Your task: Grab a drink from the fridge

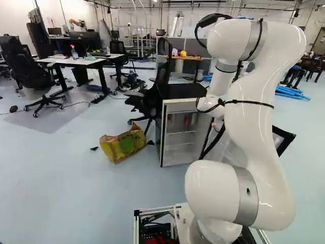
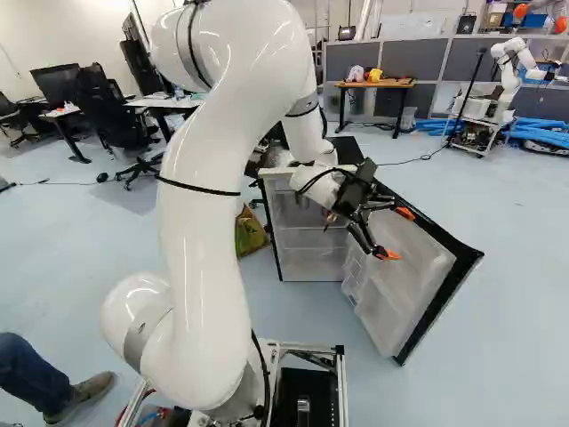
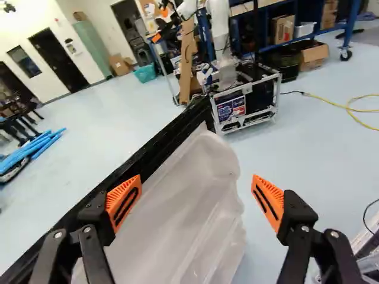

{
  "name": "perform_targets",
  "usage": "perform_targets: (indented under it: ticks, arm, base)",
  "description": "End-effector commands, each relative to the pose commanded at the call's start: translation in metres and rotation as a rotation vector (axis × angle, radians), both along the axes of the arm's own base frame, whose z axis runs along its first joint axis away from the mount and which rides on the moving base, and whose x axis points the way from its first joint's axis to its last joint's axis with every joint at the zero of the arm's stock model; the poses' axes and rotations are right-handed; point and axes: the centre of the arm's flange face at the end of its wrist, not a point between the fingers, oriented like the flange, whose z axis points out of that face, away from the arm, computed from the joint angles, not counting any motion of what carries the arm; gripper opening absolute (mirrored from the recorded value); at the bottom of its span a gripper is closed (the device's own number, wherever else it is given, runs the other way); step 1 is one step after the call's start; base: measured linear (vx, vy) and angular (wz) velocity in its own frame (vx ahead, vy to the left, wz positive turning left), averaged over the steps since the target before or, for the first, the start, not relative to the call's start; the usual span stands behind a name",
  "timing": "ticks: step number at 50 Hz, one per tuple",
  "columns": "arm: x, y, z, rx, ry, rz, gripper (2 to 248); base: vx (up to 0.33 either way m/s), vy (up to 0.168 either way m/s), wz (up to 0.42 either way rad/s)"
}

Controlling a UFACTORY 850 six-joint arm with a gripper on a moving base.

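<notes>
In the right base view my gripper [image 2: 389, 235] hangs by the inner side of the swung-open fridge door [image 2: 404, 280]. In the wrist view the gripper [image 3: 196, 188] has its orange-padded fingers wide apart, holding nothing; the translucent inner lining of the door [image 3: 183, 207] lies beyond and between them. The small fridge [image 1: 181, 142] stands upright with a black top [image 1: 181, 91], its front uncovered and pale shelves inside. Small reddish items [image 1: 188, 120] show dimly in its upper part; whether they are drinks I cannot tell. My arm hides part of the door in the left base view.
A yellow-green bag [image 1: 123, 144] lies on the floor beside the fridge, with a black office chair [image 1: 152, 99] behind it. White desks [image 1: 81, 61] stand farther off. Another robot [image 2: 505, 84] is at the far right of the right base view, near blue tubes [image 2: 538, 132].
</notes>
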Motion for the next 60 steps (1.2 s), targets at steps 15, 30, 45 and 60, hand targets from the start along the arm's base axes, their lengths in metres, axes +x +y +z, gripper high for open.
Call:
perform_targets:
  ticks: [15, 30, 45, 60]
  arm:
    - [-0.017, 0.017, 0.001, 0.011, 0.044, 0.180, 247]
    - [-0.034, 0.037, 0.002, 0.022, 0.089, 0.360, 247]
    - [-0.051, 0.058, 0.004, 0.030, 0.131, 0.542, 247]
    - [-0.067, 0.085, 0.007, 0.032, 0.171, 0.736, 247]
  base:
    - [0.000, 0.000, 0.000]
    - [0.000, 0.000, 0.000]
    - [0.000, 0.000, 0.000]
    - [0.000, 0.000, 0.000]
